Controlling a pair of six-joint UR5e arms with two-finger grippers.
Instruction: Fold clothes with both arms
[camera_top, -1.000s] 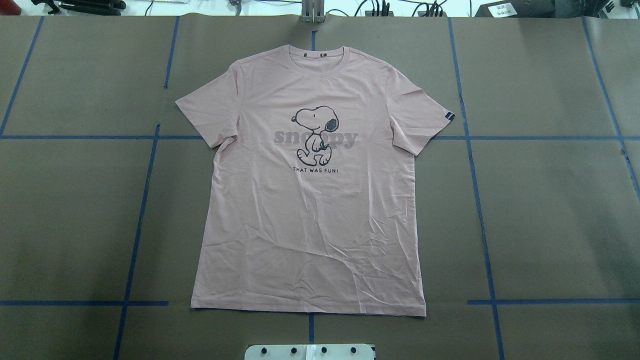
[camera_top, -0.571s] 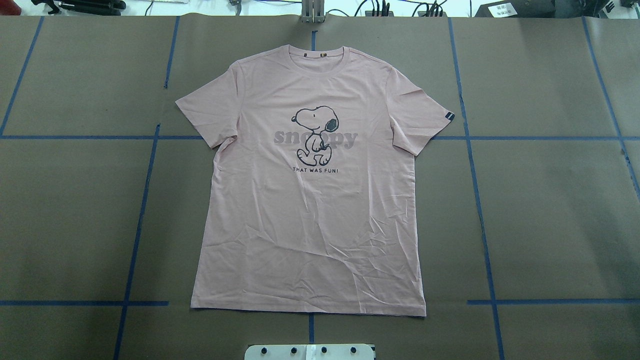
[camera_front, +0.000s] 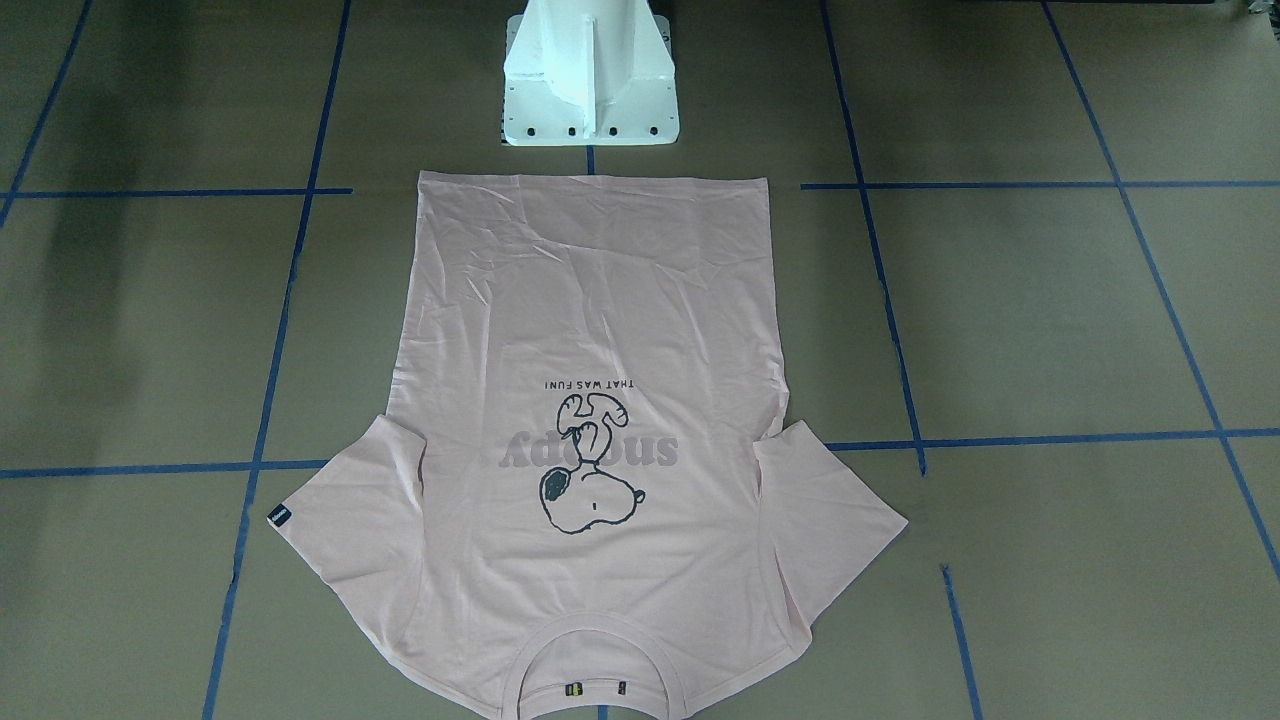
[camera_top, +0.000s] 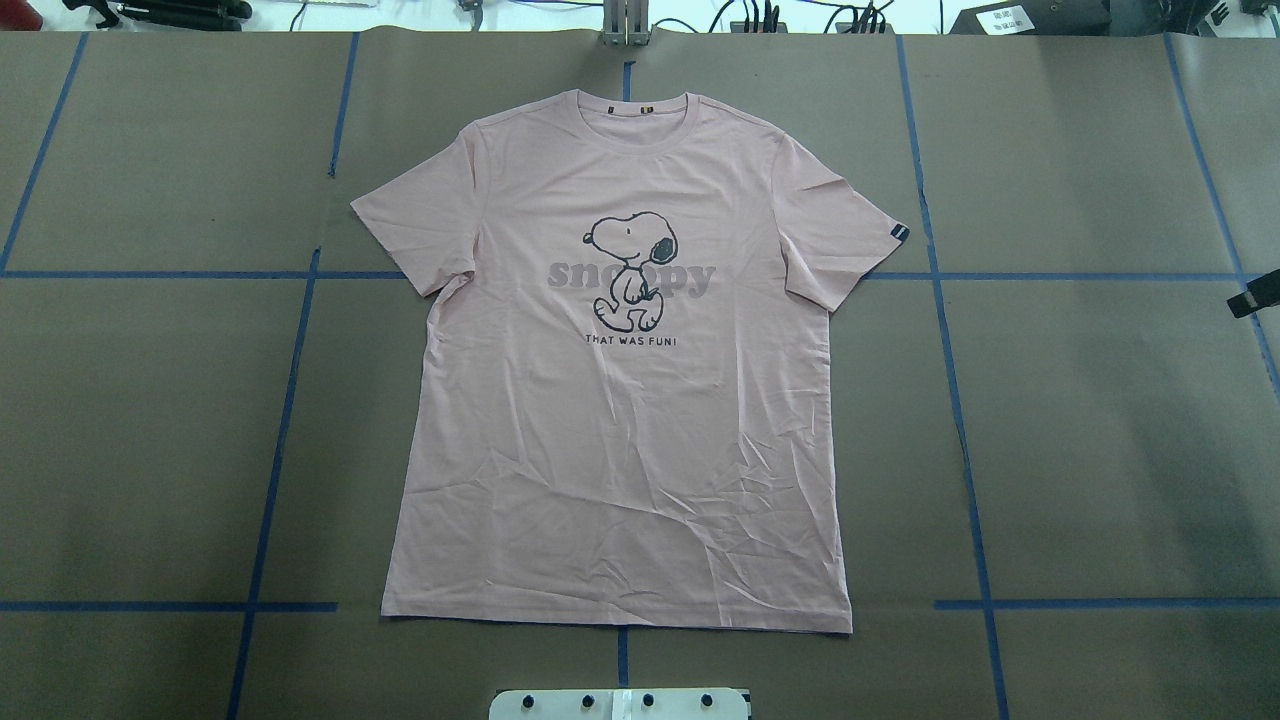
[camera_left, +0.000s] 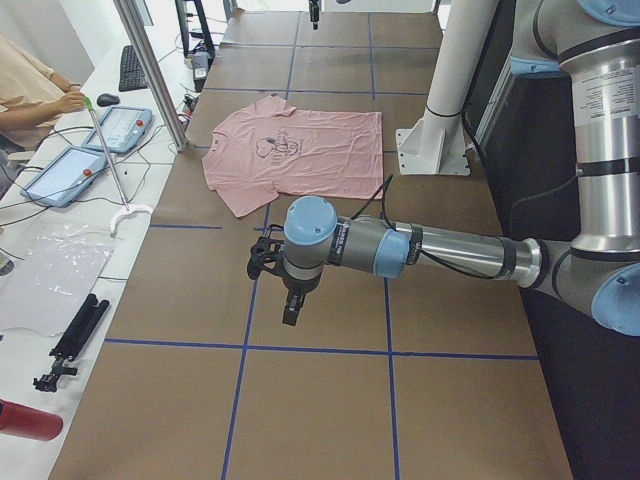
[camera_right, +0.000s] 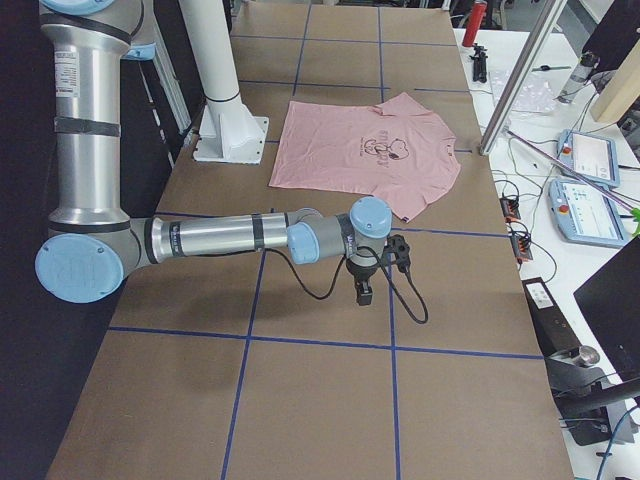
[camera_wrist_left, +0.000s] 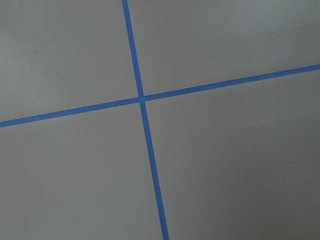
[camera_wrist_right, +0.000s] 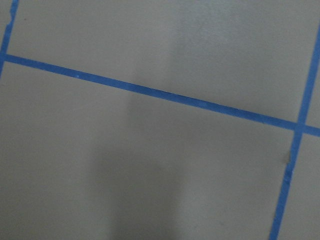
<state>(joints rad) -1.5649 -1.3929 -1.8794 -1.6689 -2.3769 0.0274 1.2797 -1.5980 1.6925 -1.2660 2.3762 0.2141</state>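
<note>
The pale pink T-shirt lies flat and face up in the middle of the table, collar towards the far edge, both sleeves spread. It bears the dark dog outline and a dark sleeve tag. It also shows in the front-facing view. My left gripper hangs low over bare table well off the shirt's left side; I cannot tell if it is open. My right gripper hangs over bare table off the shirt's right side. Only a black tip shows at the overhead view's right edge; its state is unclear. Both wrist views show only table cover.
The brown table cover carries a grid of blue tape lines. The white pedestal base stands just behind the shirt's hem. Beyond the far edge are a slanted metal post, teach pendants and a seated person.
A black tip of my right gripper has come into the overhead view at its right edge. The T-shirt has not moved.
</note>
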